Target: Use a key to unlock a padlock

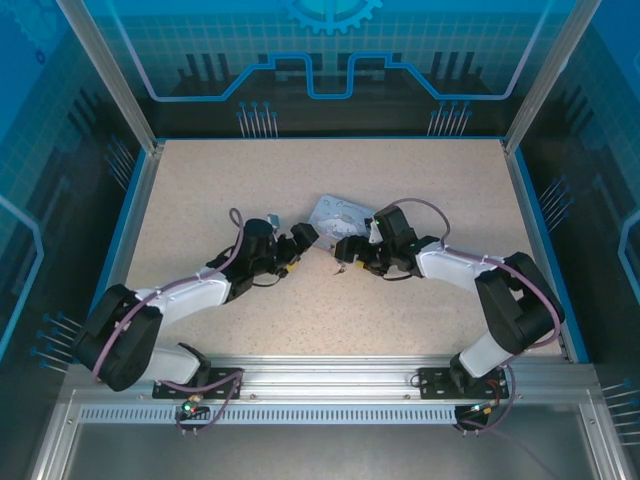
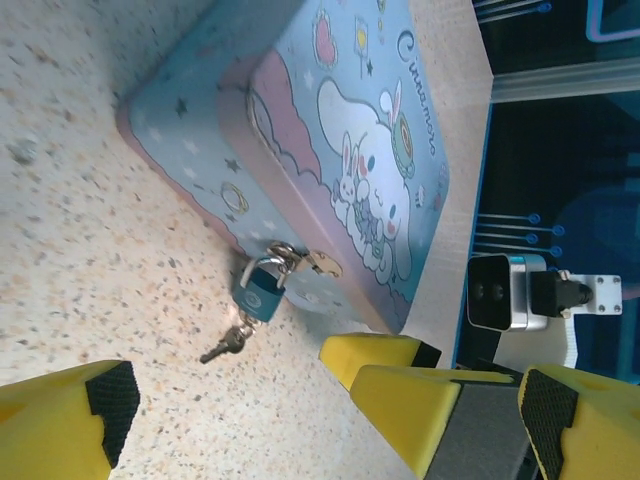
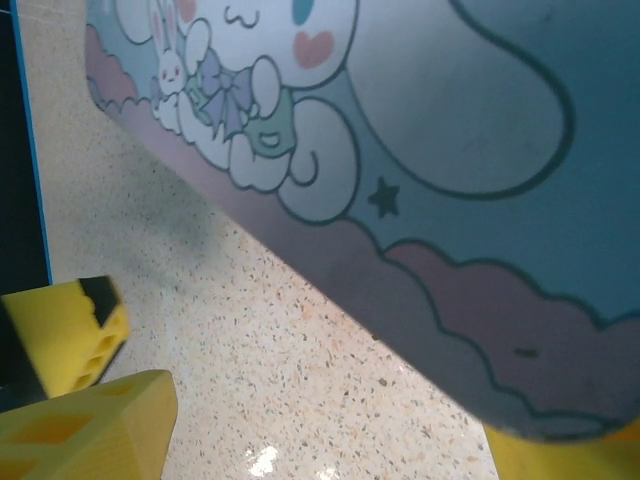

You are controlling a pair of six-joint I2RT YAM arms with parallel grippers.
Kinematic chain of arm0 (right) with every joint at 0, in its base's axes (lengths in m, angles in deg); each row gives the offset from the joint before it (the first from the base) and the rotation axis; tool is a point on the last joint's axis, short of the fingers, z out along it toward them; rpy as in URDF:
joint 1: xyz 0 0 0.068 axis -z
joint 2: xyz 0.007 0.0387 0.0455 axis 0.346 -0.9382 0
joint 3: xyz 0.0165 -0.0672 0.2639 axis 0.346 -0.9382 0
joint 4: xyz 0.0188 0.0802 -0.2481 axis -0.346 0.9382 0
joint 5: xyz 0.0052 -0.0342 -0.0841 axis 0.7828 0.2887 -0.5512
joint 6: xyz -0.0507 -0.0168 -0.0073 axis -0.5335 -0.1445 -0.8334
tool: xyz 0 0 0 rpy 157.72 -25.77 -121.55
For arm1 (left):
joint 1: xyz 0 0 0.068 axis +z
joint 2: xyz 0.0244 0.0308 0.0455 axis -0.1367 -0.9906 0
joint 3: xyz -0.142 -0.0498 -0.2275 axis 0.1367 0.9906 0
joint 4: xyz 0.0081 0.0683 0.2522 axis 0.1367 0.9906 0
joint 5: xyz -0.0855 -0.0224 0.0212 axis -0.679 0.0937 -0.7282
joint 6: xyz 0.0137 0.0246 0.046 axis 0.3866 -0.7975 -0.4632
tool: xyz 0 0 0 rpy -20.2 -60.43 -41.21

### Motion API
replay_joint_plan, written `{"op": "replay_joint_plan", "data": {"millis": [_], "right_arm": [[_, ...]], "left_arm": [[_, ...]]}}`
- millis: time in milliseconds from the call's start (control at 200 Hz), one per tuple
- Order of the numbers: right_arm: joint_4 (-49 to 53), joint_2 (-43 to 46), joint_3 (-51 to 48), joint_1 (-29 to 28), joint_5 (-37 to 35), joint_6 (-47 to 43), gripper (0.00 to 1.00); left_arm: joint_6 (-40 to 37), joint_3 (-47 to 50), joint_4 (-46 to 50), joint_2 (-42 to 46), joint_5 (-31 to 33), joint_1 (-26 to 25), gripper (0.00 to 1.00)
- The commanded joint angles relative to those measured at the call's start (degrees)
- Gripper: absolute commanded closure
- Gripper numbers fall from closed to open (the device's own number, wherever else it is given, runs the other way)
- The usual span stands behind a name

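A small blue padlock (image 2: 262, 290) hangs by its shackle from the hasp on the side of the pale blue cartoon tin (image 2: 330, 130). The key (image 2: 225, 343) sticks out of the lock's underside and rests on the speckled table. My left gripper (image 2: 325, 420) is open wide, a short way back from the lock, with bare table between its pads (image 2: 108, 398). My right gripper (image 3: 320, 440) is also open with nothing between its fingers, and its fingertips (image 2: 380, 355) sit at the tin's near corner. From above, both grippers (image 1: 305, 240) (image 1: 350, 250) meet in front of the tin (image 1: 335, 212).
The table (image 1: 300, 180) is speckled beige with a blue rim. Transparent blue walls on aluminium posts (image 1: 105, 70) enclose it. The right wrist's camera (image 2: 500, 290) faces the tin. Purple cables (image 1: 235, 235) run along both arms.
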Motion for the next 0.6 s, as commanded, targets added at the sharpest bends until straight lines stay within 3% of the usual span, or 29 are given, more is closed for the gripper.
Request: {"op": "replay_joint_plan", "data": {"millis": [0, 595], "right_arm": [[-1.6, -1.8, 3.1, 0.9, -0.7, 1.6, 0.20], [2.3, -14.9, 21.6, 8.2, 3.9, -0.4, 0.22]], "left_arm": [[-4.7, -2.8, 7.1, 3.0, 4.0, 0.8, 0.01], [-6.4, -2.8, 11.7, 6.9, 4.9, 1.1, 0.01]]}}
